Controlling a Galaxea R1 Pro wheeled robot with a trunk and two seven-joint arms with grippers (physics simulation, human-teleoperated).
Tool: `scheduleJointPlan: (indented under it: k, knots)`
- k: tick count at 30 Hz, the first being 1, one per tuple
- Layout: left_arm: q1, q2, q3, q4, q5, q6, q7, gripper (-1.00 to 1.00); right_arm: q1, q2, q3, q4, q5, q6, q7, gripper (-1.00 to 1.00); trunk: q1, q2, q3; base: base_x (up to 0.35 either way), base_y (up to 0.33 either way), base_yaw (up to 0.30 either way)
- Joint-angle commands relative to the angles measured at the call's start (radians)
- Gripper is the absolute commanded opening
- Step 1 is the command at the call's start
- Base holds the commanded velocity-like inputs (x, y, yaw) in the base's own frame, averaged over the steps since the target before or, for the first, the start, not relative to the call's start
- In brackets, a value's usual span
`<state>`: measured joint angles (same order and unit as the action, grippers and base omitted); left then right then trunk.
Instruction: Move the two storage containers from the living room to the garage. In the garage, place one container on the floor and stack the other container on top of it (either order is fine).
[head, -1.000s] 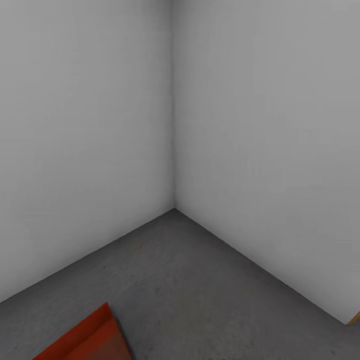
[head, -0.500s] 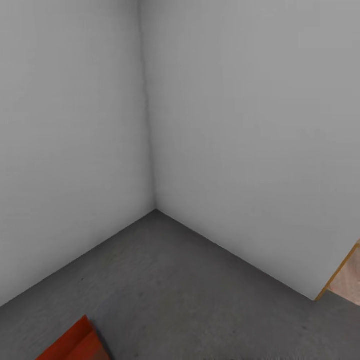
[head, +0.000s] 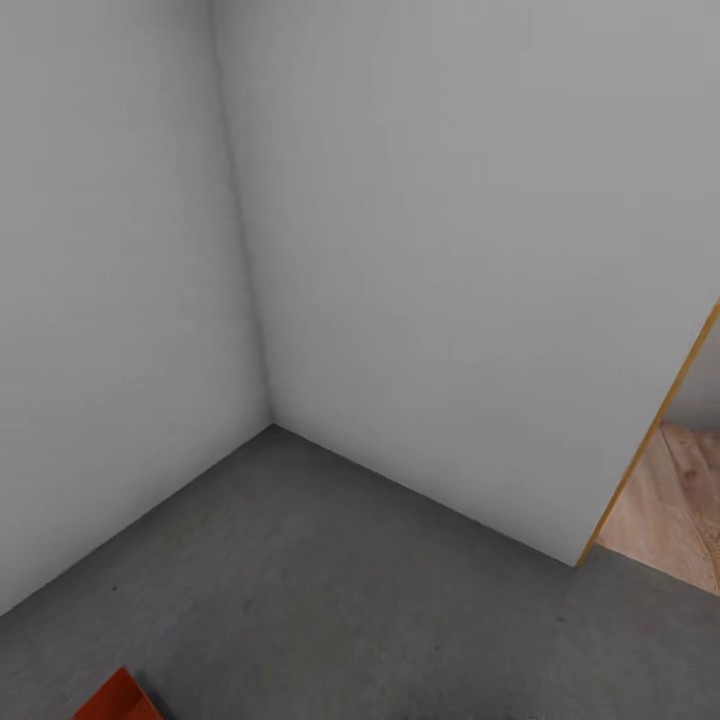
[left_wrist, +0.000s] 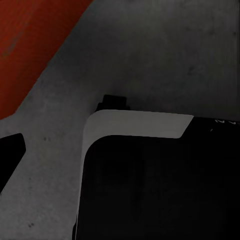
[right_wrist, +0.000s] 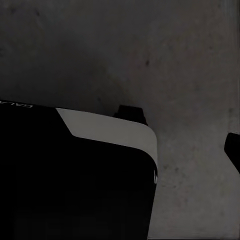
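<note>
That orange-red storage container (head: 118, 698) on the concrete floor (head: 330, 590) looks light, thin-walled, best pinched by its rim; I cannot tell either gripper's state.

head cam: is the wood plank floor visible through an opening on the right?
Yes, light wood planks show past a wood-trimmed wall edge at the right.

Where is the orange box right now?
A corner of the orange box peeks in at the bottom left of the head view, on the grey floor, away from the wall corner.
</note>
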<state>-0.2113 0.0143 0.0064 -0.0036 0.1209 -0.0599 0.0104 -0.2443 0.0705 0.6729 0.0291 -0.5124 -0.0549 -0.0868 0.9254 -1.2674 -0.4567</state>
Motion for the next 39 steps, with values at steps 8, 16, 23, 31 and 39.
scheduleJointPlan:
  k: [8, 16, 23, 31, 39]
  knots:
    - [0.0, 0.001, 0.0, 0.001, 0.009, -0.003, 0.0, 1.0, -0.001, 0.0, 0.008, 0.003, -0.009, -0.006, -0.001, 1.0, 0.0, -0.001, -0.001, 0.0, 0.0, -0.289]
    - [0.0, 0.001, 0.0, 0.001, 0.01, -0.003, 0.0, 1.0, -0.001, 0.0, 0.008, 0.003, -0.009, -0.001, -0.002, 1.0, 0.0, -0.001, -0.001, 0.0, 0.0, -0.289]
    - [0.0, 0.001, 0.0, 0.001, 0.009, -0.003, 0.0, 1.0, -0.001, -0.007, 0.008, 0.003, -0.009, 0.001, -0.002, 1.0, 0.0, -0.001, -0.001, 0.0, 0.0, -0.289]
    - [0.0, 0.001, 0.0, 0.001, 0.009, -0.003, 0.0, 1.0, -0.001, -0.009, 0.008, 0.003, -0.009, 0.001, -0.002, 1.0, 0.0, -0.001, -0.001, 0.0, 0.0, -0.289]
    - [0.0, 0.002, 0.0, 0.001, 0.01, -0.003, 0.0, 1.0, -0.001, -0.009, 0.008, 0.003, -0.009, 0.003, -0.001, 1.0, 0.0, -0.001, -0.001, 0.0, 0.0, -0.289]
